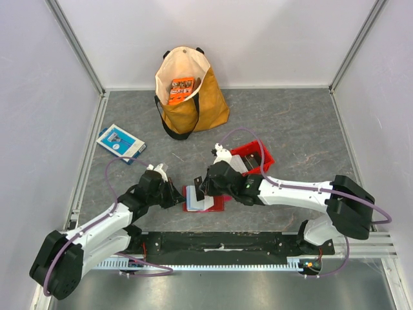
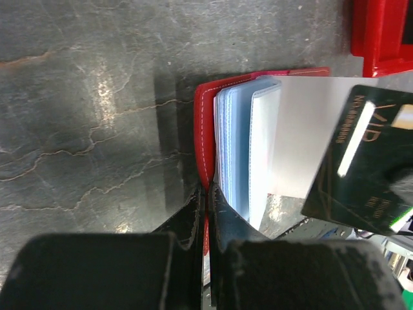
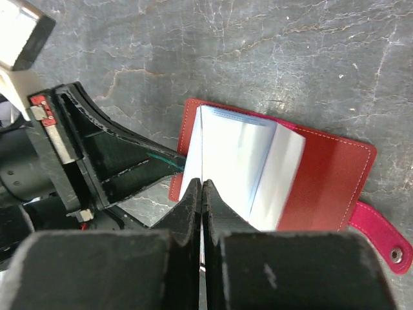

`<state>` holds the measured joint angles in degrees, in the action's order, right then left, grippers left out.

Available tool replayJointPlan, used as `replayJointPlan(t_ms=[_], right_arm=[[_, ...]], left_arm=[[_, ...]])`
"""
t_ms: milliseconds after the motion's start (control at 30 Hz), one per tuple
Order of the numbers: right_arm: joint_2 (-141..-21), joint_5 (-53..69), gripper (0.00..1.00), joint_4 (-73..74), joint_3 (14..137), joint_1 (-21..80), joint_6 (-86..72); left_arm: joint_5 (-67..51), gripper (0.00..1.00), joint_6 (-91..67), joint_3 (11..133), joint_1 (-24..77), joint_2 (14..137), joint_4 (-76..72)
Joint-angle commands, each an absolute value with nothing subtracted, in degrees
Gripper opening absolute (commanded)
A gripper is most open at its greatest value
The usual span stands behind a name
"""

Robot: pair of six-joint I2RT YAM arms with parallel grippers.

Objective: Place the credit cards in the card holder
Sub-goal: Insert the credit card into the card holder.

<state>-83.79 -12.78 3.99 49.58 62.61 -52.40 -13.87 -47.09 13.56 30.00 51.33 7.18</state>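
**Observer:** Start at the far left. What's there?

**Arm:** A blue-and-white box [image 1: 120,143] lies flat on the grey table [image 1: 290,123], well apart from both my arms. Toward the back a yellow tote bag [image 1: 193,103] stands open, with an orange packet [image 1: 181,90] in its mouth.

**Observer:** Left jaws?

**Arm:** My left gripper [image 2: 205,200] has its jaws together, clamped on the card holder [image 3: 322,174] at the edge of its red cover. A sliver of red shows between the fingers [image 2: 181,226].

**Observer:** Where does the holder lie?

**Arm:** On the table near my bases, between my two grippers. It is open like a book. Its pale, clear pockets [image 2: 235,148] fan upward from the spine. One red cover lies flat, and the snap tab [image 3: 381,239] sticks out from that cover's outer edge.

**Observer:** Right jaws?

**Arm:** My right gripper [image 3: 203,190] has its jaws pressed together, tips held above the fanned pockets. The left wrist view shows a dark card [image 2: 358,161] tilted above the pockets. From my right wrist it would be edge-on and I cannot make it out. It is probably pinched in these jaws, but the grip itself is not plainly seen.

**Observer:** Further right?

**Arm:** A red bin [image 2: 381,39] sits near the holder, on its far side, partly under my right arm.
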Motion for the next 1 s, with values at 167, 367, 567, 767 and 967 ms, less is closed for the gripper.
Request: replayJointPlan(t_ms=[167,367,567,767,967], right_arm=[[-87.54,-25.48,0.0,8.61,58.09,68.11,-52.21],[-90.44,-29.09,0.0,12.13,61.87,69.96,-52.12],[-92.9,-31.64,0.0,15.38,64.07,70.75,-51.86],[-94.57,-31.46,0.0,15.91,65.56,71.37,-51.33],[-92.99,-32.78,0.0,16.26,66.45,72.16,-51.5]], left_arm=[[-16.26,0.02,-49.22,16.26,30.15,47.99,7.38],[-16.44,0.02,-49.39,16.17,30.15,47.64,7.38],[-16.44,0.02,-49.39,16.0,30.15,47.37,7.38],[-16.44,0.02,-49.48,15.82,30.15,46.93,7.38],[-16.61,0.02,-49.66,15.91,30.24,46.23,7.64]])
